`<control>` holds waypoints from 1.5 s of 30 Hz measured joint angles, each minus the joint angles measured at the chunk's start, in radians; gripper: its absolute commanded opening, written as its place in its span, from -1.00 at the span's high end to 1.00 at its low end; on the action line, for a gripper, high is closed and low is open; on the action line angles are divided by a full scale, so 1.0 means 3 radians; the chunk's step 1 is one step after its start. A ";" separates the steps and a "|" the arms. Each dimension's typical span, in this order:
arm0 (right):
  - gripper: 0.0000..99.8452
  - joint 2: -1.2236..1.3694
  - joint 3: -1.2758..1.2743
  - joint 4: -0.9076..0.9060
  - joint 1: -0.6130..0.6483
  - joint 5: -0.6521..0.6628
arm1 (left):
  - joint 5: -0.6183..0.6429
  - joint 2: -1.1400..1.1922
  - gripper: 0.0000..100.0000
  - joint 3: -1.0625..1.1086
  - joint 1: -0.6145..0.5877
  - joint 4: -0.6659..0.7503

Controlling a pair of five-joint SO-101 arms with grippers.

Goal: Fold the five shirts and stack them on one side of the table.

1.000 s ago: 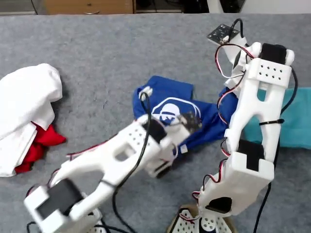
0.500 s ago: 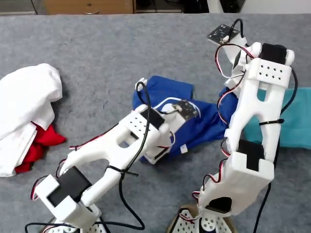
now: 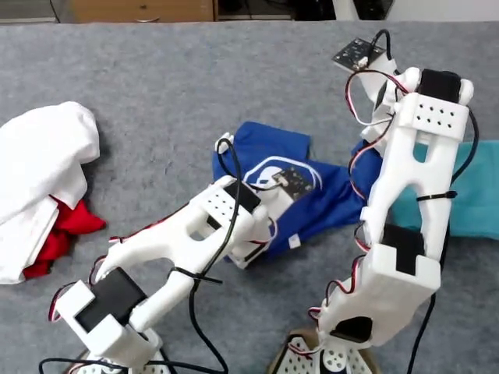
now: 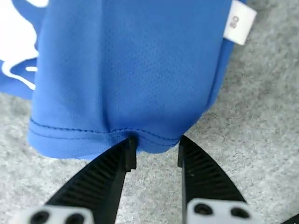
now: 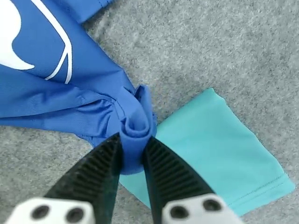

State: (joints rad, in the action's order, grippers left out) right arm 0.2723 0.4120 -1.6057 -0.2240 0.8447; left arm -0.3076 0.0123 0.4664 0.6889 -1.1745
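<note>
Left claw sits with its jaws spread at the hem of the blue shirt, one black tip on each side of a small pucker in the stitched edge, resting on the fabric's border rather than clamped on it. On my other feed the right claw is pressed together on a rolled-up bunch of that same blue shirt, holding it just over a corner of the teal shirt. From the high view I see the grey felt table with the blue shirt crumpled near the middle between the two arms. The white shirt is heaped at the far left edge, and the teal shirt lies flat at the right edge, partly behind the right arm. The red shirt pokes out from under the white heap. Compared with a second ago, the left arm has changed its pose. Its shoulder end now sits higher in the high view and its wrist has shifted slightly up the table, so less of the white print on the blue shirt is uncovered. Since half a second ago it has hardly shifted. The right arm has kept the same position throughout, and the white, red and teal shirts have not moved. A small white tag hangs at the blue shirt's lower edge.
</note>
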 measured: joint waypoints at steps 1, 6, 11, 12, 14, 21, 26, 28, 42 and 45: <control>1.00 0.0000 0.0000 0.0000 0.0000 0.0000 | 0.0000 0.0000 0.95 0.0000 0.0000 0.0000; 1.00 0.0000 0.0000 0.0000 0.0000 0.0000 | -0.0010 0.0000 0.96 0.0000 0.0000 -0.0015; 1.00 0.0000 0.0000 0.0000 0.0000 0.0000 | -0.0010 0.0000 0.96 -0.0251 -0.0041 -0.0368; 1.00 0.0000 0.0000 0.0000 0.0000 0.0000 | -0.0010 0.0000 0.96 -0.0358 -0.0082 -0.0465; 1.00 0.0000 0.0000 0.0000 0.0000 0.0000 | -0.0010 0.0000 0.96 -0.0614 -0.0189 -0.0665; 1.00 0.0000 0.0000 0.0000 0.0000 0.0000 | -0.0005 0.0000 0.96 -0.1826 -0.0690 -0.1534; 1.00 0.0000 0.0015 0.0000 0.0000 0.0000 | -0.0225 0.0000 0.96 -0.2015 -0.0931 -0.1739; 1.00 0.0000 0.0015 0.0000 0.0000 0.0000 | -0.0312 0.0000 0.96 -0.1964 -0.1069 -0.1749; 1.00 0.0000 0.0015 -0.0005 0.0000 0.0000 | -0.0414 0.0133 0.65 -0.0972 -0.1125 -0.1130; 1.00 0.0000 0.0015 -0.0005 0.0000 0.0000 | -0.0414 0.0153 0.65 -0.0972 -0.0997 -0.1100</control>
State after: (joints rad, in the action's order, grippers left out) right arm 0.2723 0.4166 -1.6072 -0.2240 0.8447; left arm -0.4319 0.0583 0.1749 0.3897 -1.5044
